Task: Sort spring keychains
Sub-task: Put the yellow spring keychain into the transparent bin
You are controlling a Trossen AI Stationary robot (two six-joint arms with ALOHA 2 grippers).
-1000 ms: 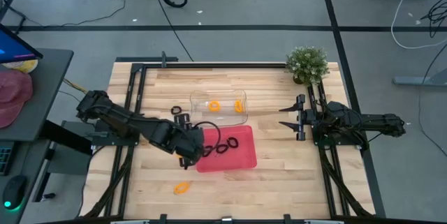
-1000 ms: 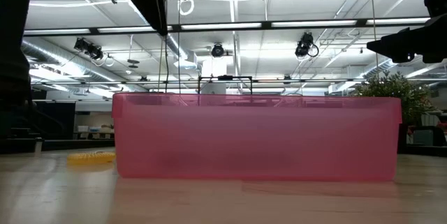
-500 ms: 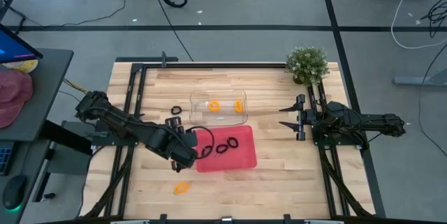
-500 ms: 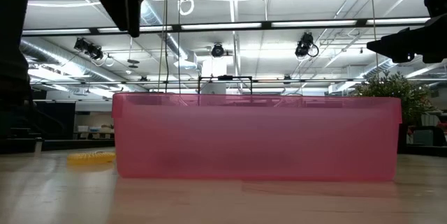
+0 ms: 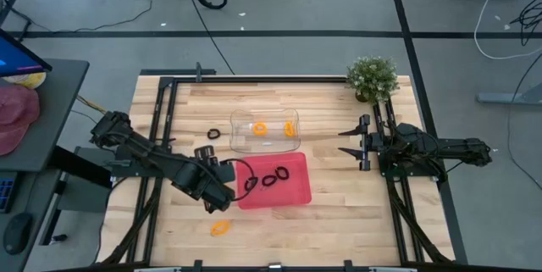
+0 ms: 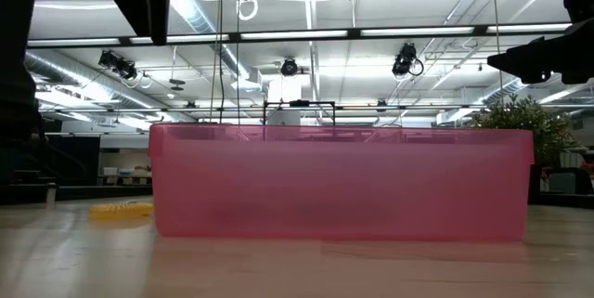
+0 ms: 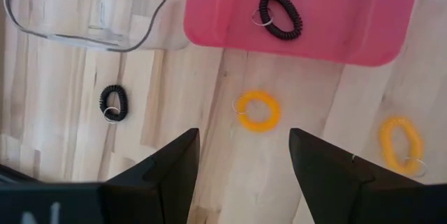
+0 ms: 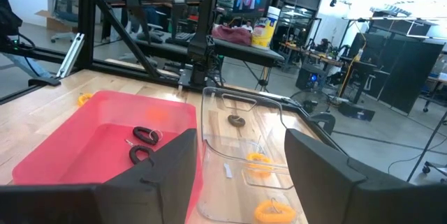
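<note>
Three black spring keychains (image 5: 252,184) (image 5: 273,177) lie in the pink tray (image 5: 292,194), and two orange ones (image 5: 260,128) (image 5: 290,128) lie in the clear tray (image 5: 241,143). On the bare table lie a black keychain (image 7: 113,102) and two orange ones (image 7: 258,110) (image 7: 401,140). My left gripper (image 7: 243,137) hangs open and empty above the table, just left of the pink tray's near left corner, over the farther orange keychain. My right gripper (image 5: 342,141) waits open and level at the table's right side.
A potted plant (image 5: 373,77) stands at the far right corner. Black frame rails (image 5: 161,128) run along the table's left and right sides. Open wood lies near the front edge, around the orange keychain (image 5: 220,228).
My left gripper has moved toward the table's left edge, off the pink tray's left rim and out over the bare wood, staying open and empty. The keychains and trays have not moved.
</note>
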